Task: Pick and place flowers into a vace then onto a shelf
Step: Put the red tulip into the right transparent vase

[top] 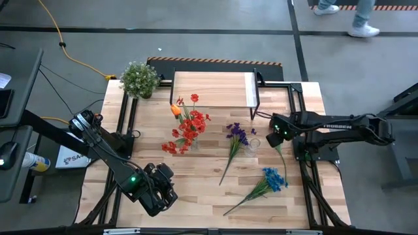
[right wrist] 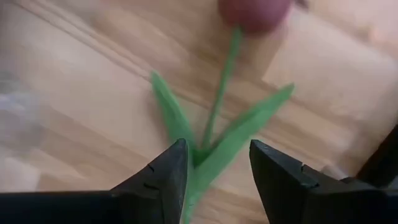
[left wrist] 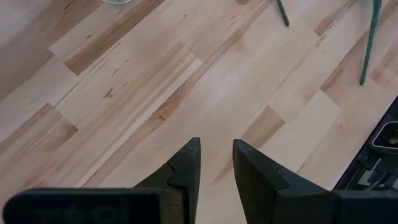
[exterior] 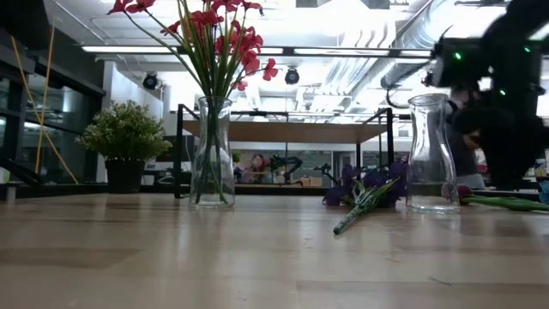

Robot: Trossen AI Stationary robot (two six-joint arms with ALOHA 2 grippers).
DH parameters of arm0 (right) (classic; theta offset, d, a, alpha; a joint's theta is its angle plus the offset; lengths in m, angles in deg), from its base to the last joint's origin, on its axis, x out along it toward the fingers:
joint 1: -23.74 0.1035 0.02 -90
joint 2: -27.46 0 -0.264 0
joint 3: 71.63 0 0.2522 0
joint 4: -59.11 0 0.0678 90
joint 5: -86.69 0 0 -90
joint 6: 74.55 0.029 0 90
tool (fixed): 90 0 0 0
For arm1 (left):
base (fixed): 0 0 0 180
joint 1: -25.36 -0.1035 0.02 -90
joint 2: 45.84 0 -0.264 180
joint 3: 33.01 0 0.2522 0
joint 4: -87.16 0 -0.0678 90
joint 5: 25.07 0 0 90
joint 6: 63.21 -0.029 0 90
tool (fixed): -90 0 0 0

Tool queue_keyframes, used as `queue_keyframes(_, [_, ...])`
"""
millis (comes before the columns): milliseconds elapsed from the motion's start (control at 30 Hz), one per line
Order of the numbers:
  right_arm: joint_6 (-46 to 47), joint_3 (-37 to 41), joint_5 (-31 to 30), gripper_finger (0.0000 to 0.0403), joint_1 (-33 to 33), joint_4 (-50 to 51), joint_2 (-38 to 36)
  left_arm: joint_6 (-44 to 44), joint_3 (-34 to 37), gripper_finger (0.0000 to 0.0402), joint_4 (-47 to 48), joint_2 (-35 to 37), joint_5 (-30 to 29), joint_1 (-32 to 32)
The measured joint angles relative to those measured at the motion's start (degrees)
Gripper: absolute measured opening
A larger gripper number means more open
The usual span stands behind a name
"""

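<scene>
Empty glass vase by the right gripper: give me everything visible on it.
The empty vase is clear glass, carafe-shaped, with a flared rim, a narrower neck and a wider body. It stands upright on the wooden table, on the right-arm side, with nothing in it. The purple flowers lie on the table just beside it, heads near its base; contact cannot be told. The right gripper hovers close by, open over a tulip stem, not touching the vase.
</scene>
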Motion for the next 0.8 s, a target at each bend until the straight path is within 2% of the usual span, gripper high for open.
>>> queue_keyframes(233, [3.27, 7.17, 2.26, 0.0167, 0.0, -6.46, -3.45, 0.2, 0.0, 0.0129, 1.52, 0.0, -0.04, 0.0])
queue_keyframes(467, [5.58, 8.06, 2.38, 0.0172, 0.0, -10.01, -4.34, 0.66, 0.0, 0.0129, 1.5, -0.02, -0.06, 0.0])
queue_keyframes(800, [7.34, 8.1, 2.14, 0.0134, 0.0, -10.41, -4.22, 1.73, 0.0, 0.0129, 1.17, -0.02, -0.06, 0.0])
